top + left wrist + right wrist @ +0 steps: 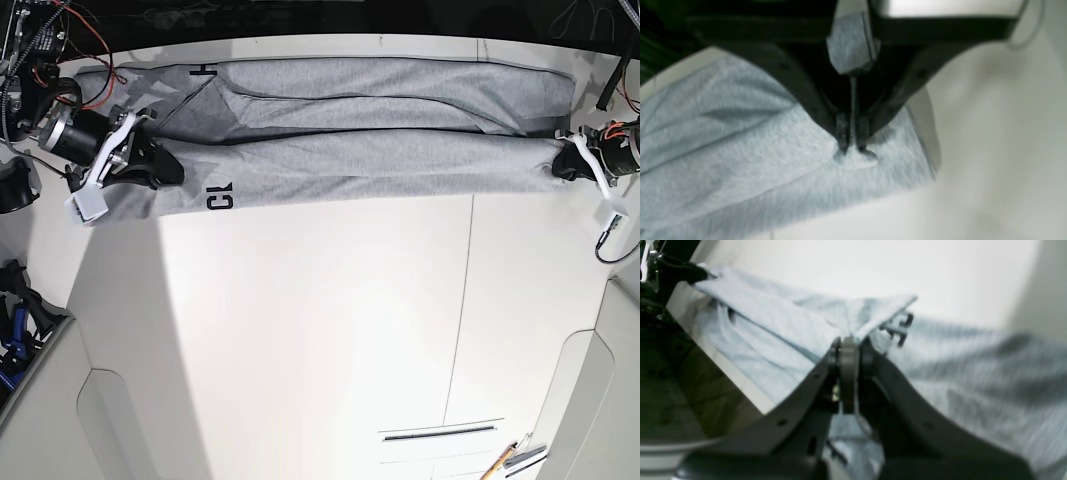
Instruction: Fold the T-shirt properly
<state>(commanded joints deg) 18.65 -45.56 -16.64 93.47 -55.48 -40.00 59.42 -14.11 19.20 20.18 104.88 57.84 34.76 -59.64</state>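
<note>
Grey T-shirt (pixel 350 160), stretched in a long, thin strip beside the worktop's (pixel 300 330) top edge in the base view, running from near the top left corner to near the top right one. With left gripper (pixel 852 143), pinching cloth at one end, jaws closed. With right gripper (pixel 850 343), pinching a fold near the other end, jaws closed too. Looks part done: folded over longways, but with layers uneven and some black letters (pixel 219 195) showing. Probably left to do: lay flat, smooth, then fold shorter.
</note>
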